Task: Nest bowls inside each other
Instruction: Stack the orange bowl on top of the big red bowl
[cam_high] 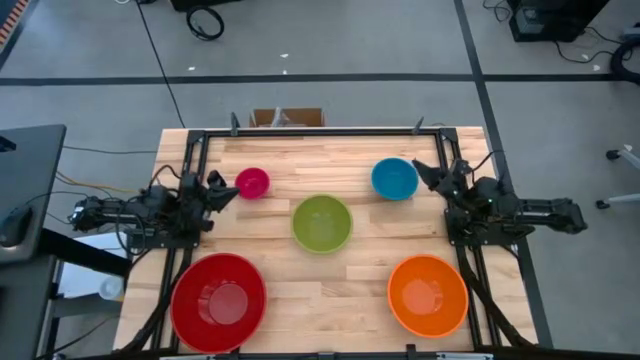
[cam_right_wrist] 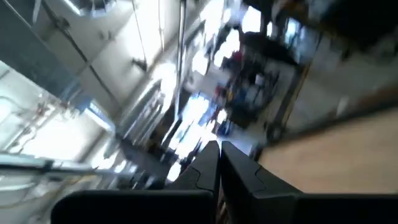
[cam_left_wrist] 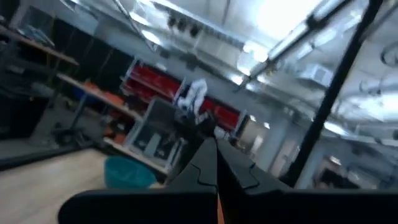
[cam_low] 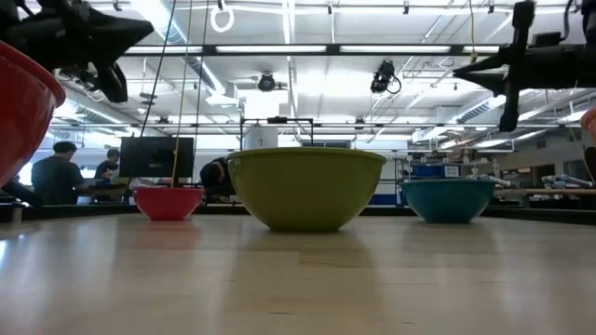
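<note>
Five round smooth bowls sat apart on pale wood-plank table [cam_high: 330, 290]: small pink bowl [cam_high: 252, 182] far left, blue bowl [cam_high: 395, 178] far right, green bowl [cam_high: 322, 222] centre, big red bowl [cam_high: 219, 301] near left, orange bowl [cam_high: 428, 294] near right. Left claw [cam_high: 228, 190] beside pink bowl, fingers pressed together, empty. Right claw [cam_high: 424, 173] just beside blue bowl, narrow, empty.

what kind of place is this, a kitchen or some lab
Most likely a robotics lab or workshop, not a kitchen. Beyond the wooden table the low view shows an open hall with ceiling strip lights, people at a monitor, and shelving; cables trail across the floor.
</note>
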Controlling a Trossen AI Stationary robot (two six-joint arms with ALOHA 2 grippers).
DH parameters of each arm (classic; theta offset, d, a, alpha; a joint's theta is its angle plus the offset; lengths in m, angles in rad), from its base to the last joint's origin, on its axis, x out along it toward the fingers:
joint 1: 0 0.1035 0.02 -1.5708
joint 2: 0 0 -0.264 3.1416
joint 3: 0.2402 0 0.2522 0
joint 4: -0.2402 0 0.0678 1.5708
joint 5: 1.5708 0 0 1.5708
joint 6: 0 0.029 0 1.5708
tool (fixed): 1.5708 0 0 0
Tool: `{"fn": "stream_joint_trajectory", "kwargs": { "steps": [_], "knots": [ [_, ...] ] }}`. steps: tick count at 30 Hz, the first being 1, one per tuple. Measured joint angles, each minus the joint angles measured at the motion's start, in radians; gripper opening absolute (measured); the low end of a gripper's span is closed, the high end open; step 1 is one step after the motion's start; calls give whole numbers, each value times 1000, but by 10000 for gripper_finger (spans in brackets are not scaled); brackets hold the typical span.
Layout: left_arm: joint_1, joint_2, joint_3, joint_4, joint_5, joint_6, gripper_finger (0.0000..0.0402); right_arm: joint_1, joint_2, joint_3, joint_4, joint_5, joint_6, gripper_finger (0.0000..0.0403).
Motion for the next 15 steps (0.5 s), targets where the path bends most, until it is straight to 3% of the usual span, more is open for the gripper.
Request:
{"fn": "stream_joint_trajectory", "kwargs": {
  "steps": [6, 11, 15],
  "knots": [
    [-2, 50, 2, -21, -17, -103, 0, -2, 122, 4, -8, -75, 157, 23],
    [-5, 168, 114, -227, 57, -147, 0, 4, 310, 121, -32, -133, 165, 23],
    [-4, 293, 235, -437, 74, -148, 0, 4, 491, 298, -233, -148, 131, 23]
  ]
}}
